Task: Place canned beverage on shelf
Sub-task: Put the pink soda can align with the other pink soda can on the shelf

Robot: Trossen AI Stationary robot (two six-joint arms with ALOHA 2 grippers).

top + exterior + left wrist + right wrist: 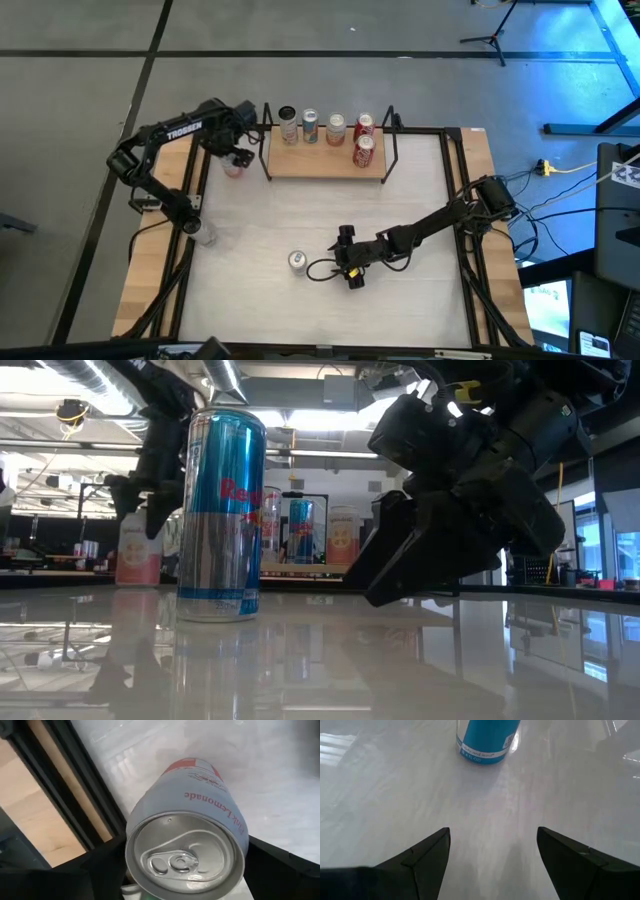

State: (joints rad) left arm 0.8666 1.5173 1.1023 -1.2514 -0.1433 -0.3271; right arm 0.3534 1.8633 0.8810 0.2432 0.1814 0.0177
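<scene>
Blue-and-silver can [221,515], pale pink lemonade can [192,820], light-wood shelf [325,163], white table [260,215].

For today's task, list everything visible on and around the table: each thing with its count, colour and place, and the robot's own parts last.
Table: one, white top, wooden edges.
Shelf: one, light wood, black rod ends, at the table's far edge.
Cans on shelf: five; four in a back row, one red in front.
Blue-and-silver can: one, upright, near side of table.
Pink lemonade can: one, pale pink, left of the shelf.
Left gripper: closed around the pink lemonade can.
Right gripper: open, beside the blue-and-silver can.
</scene>
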